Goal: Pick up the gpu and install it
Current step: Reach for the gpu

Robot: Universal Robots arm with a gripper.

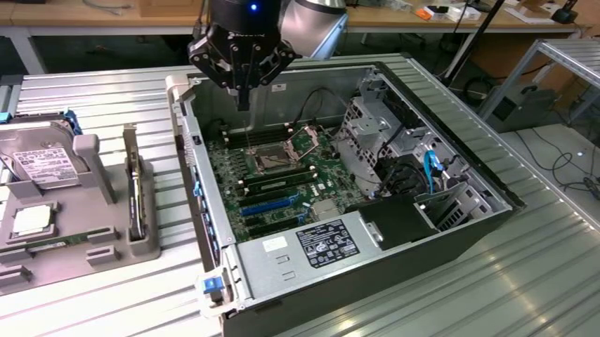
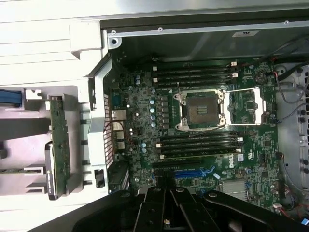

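The pincer (image 1: pixel 244 102) hangs with its fingers pressed together and nothing between them, above the back part of the open computer case (image 1: pixel 403 274). In the wrist view it (image 2: pixel 167 203) looks straight down on the motherboard (image 2: pixel 145 121).

The gpu (image 1: pixel 137 186) is well apart from the pincer. It stands in a slot of the grey holder (image 1: pixel 159 253), which sits on the ribbed metal surface (image 1: pixel 525 281) toward the exterior view's left edge, just beside the case. The hard drive (image 1: pixel 42 163) lies flat in the same holder, farther toward that edge.

The main risks, as I judge them:
- **Fingers shut:** the pincer would strike the card's top edge rather than straddle it.
- **Thin upright card:** an off-centre grip could let it pivot or jam in its slot.
- **Exposed board:** any drop where the pincer now hangs would meet the open CPU socket (image 2: pixel 200 108) or the memory sticks (image 2: pixel 193 77).
- **Tall case wall:** it stands between the card and the board and could catch a low carry.

The gpu (image 2: pixel 59 145) rests on one long edge. Its long axis is level and runs parallel to the case's near wall, from the far edge of the surface toward the near one. One flat face points at the case, the other at the hard drive.
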